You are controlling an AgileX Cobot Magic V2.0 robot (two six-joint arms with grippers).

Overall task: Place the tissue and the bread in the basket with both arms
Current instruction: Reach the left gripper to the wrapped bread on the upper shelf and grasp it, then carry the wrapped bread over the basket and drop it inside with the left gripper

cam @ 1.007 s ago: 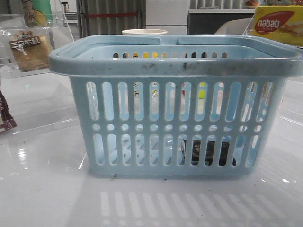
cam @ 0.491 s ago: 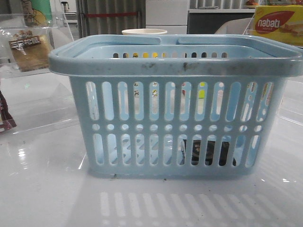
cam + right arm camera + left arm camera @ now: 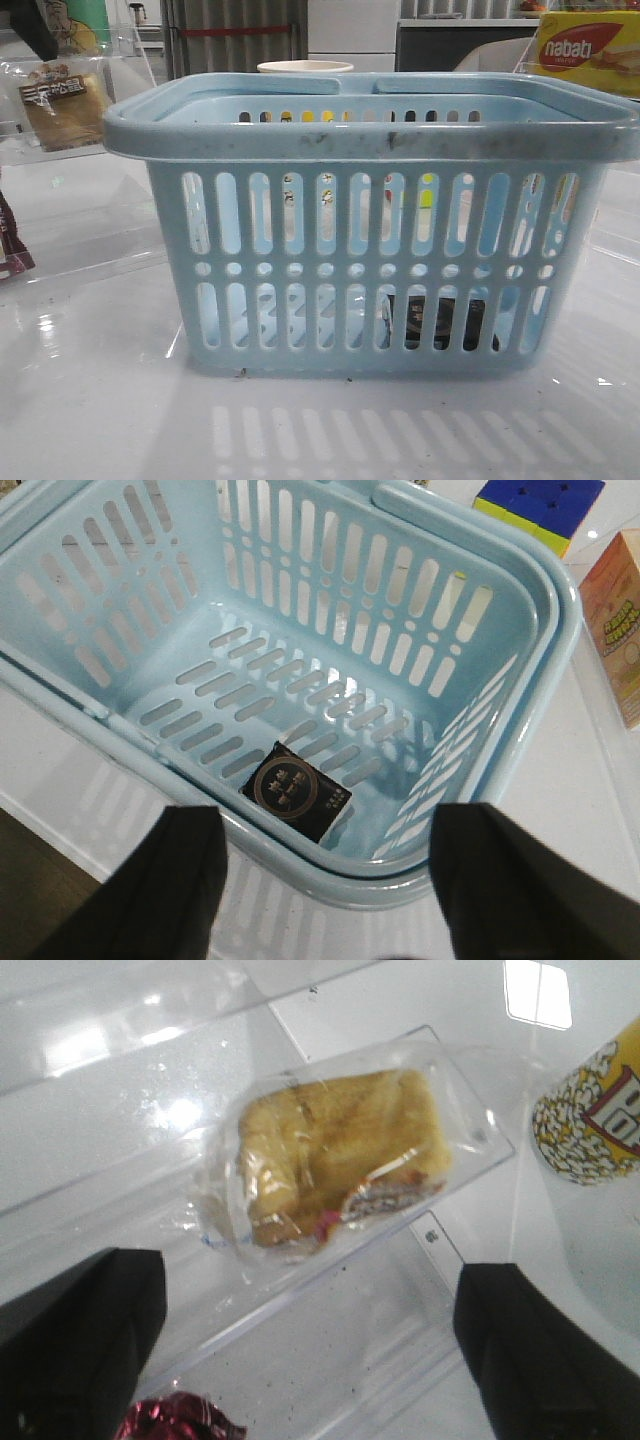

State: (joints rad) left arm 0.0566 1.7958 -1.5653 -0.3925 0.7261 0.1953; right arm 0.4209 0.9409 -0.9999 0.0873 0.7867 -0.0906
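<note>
The light-blue basket (image 3: 370, 130) stands mid-table. The tissue (image 3: 295, 790), a flat black pack with a pale round mark, lies on the basket floor near a corner and shows through the slots in the front view (image 3: 440, 322). The bread (image 3: 340, 1160) in its clear packet lies on a clear acrylic stand (image 3: 300, 1295); in the front view it is at the far left (image 3: 62, 100). My left gripper (image 3: 310, 1360) is open and empty above the bread. My right gripper (image 3: 335, 890) is open and empty above the basket's rim (image 3: 350, 875), over the tissue.
A dark maroon packet (image 3: 175, 1418) lies by the left fingers and at the front view's left edge (image 3: 10, 250). A popcorn cup (image 3: 590, 1110) stands beside the bread. A nabati box (image 3: 585, 55), a puzzle cube (image 3: 540, 510) and an orange box (image 3: 615, 620) stand past the basket.
A dark part of my left arm has come into the front view's top left corner, above the bread. The basket and the tissue have not moved.
</note>
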